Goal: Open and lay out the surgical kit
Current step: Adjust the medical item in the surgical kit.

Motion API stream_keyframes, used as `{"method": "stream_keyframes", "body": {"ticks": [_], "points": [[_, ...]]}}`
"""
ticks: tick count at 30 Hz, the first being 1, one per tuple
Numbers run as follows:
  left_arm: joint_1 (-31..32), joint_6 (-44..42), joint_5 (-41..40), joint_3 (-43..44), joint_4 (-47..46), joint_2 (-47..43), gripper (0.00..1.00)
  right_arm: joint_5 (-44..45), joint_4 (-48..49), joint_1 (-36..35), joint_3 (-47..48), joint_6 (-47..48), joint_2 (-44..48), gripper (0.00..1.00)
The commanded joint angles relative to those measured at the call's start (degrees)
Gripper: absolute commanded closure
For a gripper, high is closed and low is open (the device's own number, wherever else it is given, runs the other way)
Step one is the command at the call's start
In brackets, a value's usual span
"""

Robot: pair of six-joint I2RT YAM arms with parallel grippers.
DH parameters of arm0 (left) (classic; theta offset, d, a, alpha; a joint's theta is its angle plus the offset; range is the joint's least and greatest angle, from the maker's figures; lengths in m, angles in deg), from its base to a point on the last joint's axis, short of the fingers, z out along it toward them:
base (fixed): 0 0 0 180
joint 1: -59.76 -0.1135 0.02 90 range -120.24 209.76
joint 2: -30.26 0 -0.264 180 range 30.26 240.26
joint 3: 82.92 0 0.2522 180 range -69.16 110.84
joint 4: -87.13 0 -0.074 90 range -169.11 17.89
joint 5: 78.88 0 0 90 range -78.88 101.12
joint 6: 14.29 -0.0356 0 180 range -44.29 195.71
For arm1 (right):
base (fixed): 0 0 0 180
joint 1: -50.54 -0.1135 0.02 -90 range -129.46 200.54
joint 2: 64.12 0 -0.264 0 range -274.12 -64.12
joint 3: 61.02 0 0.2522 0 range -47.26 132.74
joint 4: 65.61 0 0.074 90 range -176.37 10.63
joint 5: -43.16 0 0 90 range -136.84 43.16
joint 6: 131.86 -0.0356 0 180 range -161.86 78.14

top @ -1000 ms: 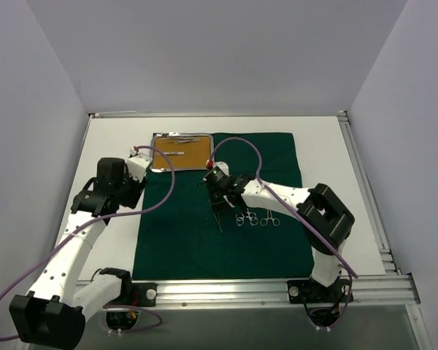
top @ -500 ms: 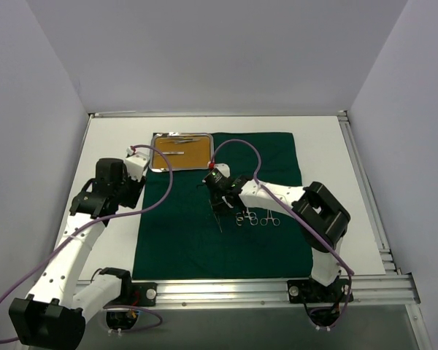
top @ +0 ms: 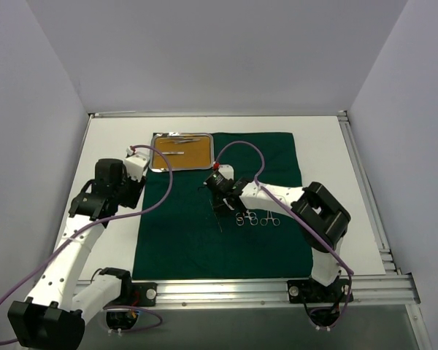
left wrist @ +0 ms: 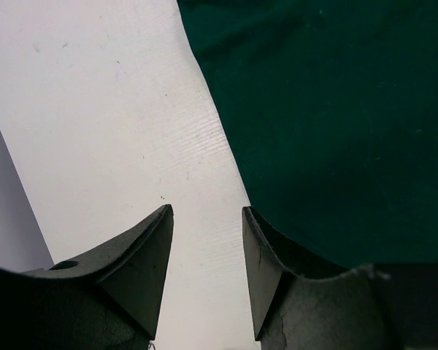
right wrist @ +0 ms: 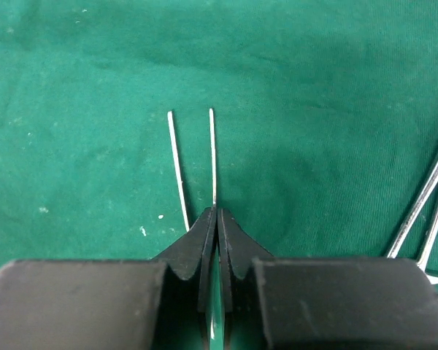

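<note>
At the centre of the dark green cloth wrap (top: 190, 244), unfolded flat on the white table (top: 117, 135), the right gripper (right wrist: 216, 213) is pinched tight on a thin pair of tweezers (right wrist: 212, 153). One bright prong runs straight out from between the black, wedge-shaped fingers. Its twin splays just to the left (whether that second prong is also clamped cannot be told). The low, tip-forward hold suggests the tool is being gripped where it lies, parallel to the ring-handled clamps (top: 257, 217), which lie just beside it on the cloth, so that the instruments form one row. The steel tray (top: 155, 152), rectangular with an orange-brown floor, sits at the cloth's far left corner with slender metal pieces inside, probably more tweezers. The left gripper (left wrist: 206, 211) hovers over the cloth's left edge with its jaws apart and empty, clear of the working side. The cloth shows a fine weave, faint creases and specks of lint.
</note>
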Motion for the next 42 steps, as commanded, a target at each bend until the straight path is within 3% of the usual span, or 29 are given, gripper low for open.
{"method": "stream_keyframes", "body": {"ticks": [1,8,17,28,42], "points": [[0.7,0.9,0.3,-0.3,-2.0,-1.6,0.48,2.4,-2.2,-0.4,-1.7,-3.6,-0.2,1.0],[3.0,0.5,-0.1,-0.9,-2.8,-1.7,0.48,4.5,-3.7,-1.0,0.3,-8.4,0.5,1.0],[3.6,0.1,-1.4,-1.8,-3.3,-2.9,0.48,3.3,-4.2,-2.0,0.4,-7.7,-1.1,0.91],[3.7,-0.5,-1.9,-2.3,-4.2,-3.1,0.48,4.2,-6.4,-4.3,1.9,-7.5,0.1,0.9],[3.7,-0.9,-2.2,-1.8,-3.9,-2.8,0.48,5.1,-5.5,-3.6,1.3,-8.3,-1.9,1.0]]}}
